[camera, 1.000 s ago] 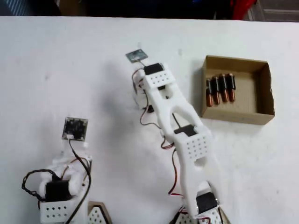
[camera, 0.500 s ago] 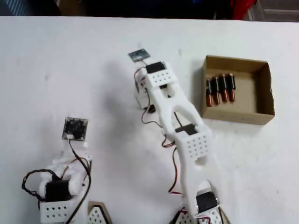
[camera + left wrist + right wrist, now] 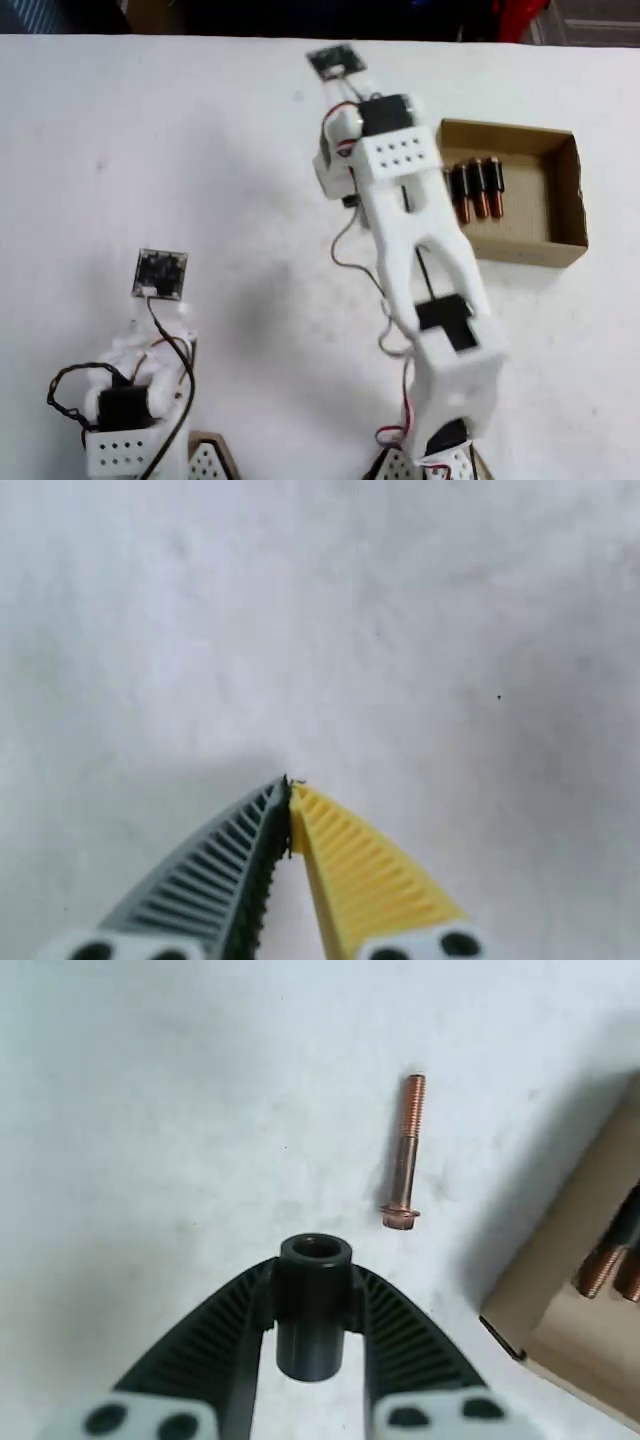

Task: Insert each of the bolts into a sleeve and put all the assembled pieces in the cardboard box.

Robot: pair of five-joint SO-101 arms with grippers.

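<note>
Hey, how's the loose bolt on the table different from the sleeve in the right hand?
The bolt is copper-coloured and slim; the sleeve is black and thicker. The bolt lies free on the table; the sleeve is clamped in the right hand. Both are outside the cardboard box.

Right arm [image 3: 420, 230]: it is swinging away from the middle of the table toward the cardboard box [image 3: 560, 190] and reaching farther out from its base than a second ago. In the high view its wrist end is now overlapping the side of the box that faces the table's middle, having earlier stood well clear of it. The small camera board [image 3: 333, 60] at its tip is moving toward the table's far edge. The arm is now covering one of the assembled pieces [image 3: 480, 188]. Three are showing where four showed before. The right gripper [image 3: 312, 1270], clamped on the sleeve [image 3: 312, 1340], is travelling with the arm.
</note>
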